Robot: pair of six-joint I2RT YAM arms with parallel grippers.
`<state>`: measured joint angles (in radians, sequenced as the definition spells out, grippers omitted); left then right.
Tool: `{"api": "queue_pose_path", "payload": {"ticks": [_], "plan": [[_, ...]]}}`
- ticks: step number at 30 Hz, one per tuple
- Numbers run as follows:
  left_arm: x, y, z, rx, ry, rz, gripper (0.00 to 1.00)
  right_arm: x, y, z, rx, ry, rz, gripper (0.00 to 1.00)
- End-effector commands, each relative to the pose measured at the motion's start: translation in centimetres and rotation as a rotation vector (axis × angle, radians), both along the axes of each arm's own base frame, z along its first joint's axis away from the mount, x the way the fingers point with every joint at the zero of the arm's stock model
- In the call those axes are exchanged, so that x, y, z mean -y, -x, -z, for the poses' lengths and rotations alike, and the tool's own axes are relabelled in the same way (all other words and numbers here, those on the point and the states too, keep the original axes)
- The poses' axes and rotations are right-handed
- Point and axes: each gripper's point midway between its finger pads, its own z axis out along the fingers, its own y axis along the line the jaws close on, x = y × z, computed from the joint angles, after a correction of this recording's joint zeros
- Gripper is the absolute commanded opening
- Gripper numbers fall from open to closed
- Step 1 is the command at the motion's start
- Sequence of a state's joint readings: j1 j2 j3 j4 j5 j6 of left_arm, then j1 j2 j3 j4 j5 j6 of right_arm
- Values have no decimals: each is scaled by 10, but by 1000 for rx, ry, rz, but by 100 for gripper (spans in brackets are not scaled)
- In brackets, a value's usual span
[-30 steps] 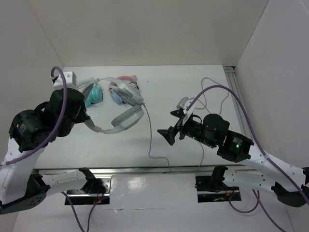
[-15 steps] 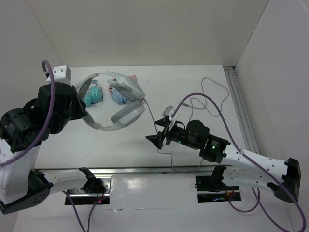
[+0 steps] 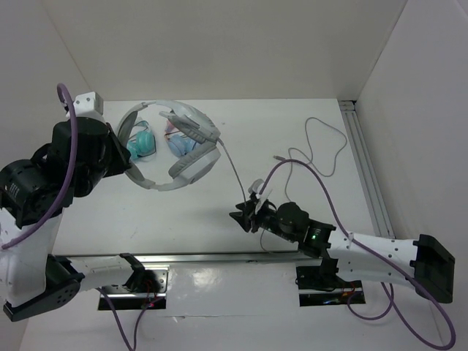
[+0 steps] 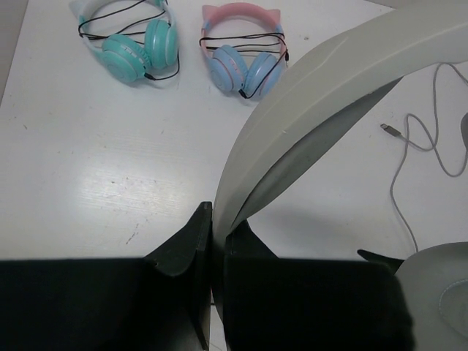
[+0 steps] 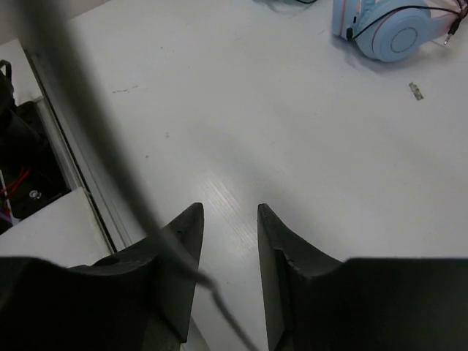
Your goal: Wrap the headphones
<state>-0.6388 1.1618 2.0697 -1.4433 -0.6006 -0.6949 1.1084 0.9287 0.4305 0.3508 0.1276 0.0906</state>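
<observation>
The large light-grey headphones (image 3: pixel 196 161) hang above the table at the left, headband (image 4: pixel 329 73) arching up and away. My left gripper (image 4: pixel 217 212) is shut on the middle of that headband; one ear cup (image 4: pixel 439 285) shows at the lower right of the left wrist view. The thin grey cable (image 3: pixel 234 172) runs down from the headphones to my right gripper (image 3: pixel 243 215) near the table's front edge. In the right wrist view the blurred cable (image 5: pixel 95 124) crosses the left finger and drops into the gap; the right gripper (image 5: pixel 230 208) is open, jaws partly closed, not touching it.
A teal pair of headphones (image 4: pixel 135 51) and a pink-banded blue pair (image 4: pixel 245 62) lie on the table at the back left. The rest of the grey cable loops over the table (image 3: pixel 322 146) at the right, beside a metal rail (image 3: pixel 365 168). White walls enclose the table.
My left arm has raised the headphones and carried them back. My right arm has swung left toward the front edge to the hanging cable, and its jaws have narrowed.
</observation>
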Motion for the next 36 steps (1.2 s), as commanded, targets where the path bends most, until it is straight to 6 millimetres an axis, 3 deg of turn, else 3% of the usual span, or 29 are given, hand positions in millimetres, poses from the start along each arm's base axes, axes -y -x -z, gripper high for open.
{"api": "queue_pose_path", "payload": {"ticks": [1,2,6,7,9,10,11,13,14,17,19,20,21,23,24,27,36], "plan": [[-2,-6,-30,114,131,-66,0,4,-2,-31,30,-152,41,42],[0,-9,-26,100,120,-66,0,6,-1,-29,29,-150,41,42],[-10,-14,-19,94,84,-124,0,15,2,-26,2,-155,80,17],[-13,-18,-12,79,42,-132,0,24,-3,-23,-12,-131,135,0],[-8,-26,0,55,-13,-105,0,31,-13,-35,-33,-120,217,0],[-4,-35,15,29,-75,-80,0,38,-12,-25,-58,-48,249,0],[-1,-39,26,-3,-99,-78,0,47,-23,-47,-41,-61,329,0],[-4,-51,58,-79,-201,-125,0,59,-26,-44,-56,16,390,0],[-7,-55,68,-100,-231,-153,0,64,-28,-64,-40,-2,428,0],[-19,-60,99,-157,-328,-245,0,73,-27,-84,-13,83,491,0],[-25,-63,107,-150,-366,-287,0,76,-26,-91,7,143,520,0],[-27,-64,117,-167,-400,-289,0,75,-22,-84,15,219,514,0],[-27,-67,119,-156,-402,-298,0,81,-25,-102,38,214,566,0],[-27,-68,128,-177,-446,-274,0,87,-22,-106,75,274,606,0],[-17,-73,132,-174,-435,-229,0,88,-21,-122,79,246,612,0],[2,-77,144,-197,-469,-92,0,82,-20,-140,109,245,595,0],[81,-55,162,-160,-567,289,0,68,-19,-160,180,247,513,0]]}}
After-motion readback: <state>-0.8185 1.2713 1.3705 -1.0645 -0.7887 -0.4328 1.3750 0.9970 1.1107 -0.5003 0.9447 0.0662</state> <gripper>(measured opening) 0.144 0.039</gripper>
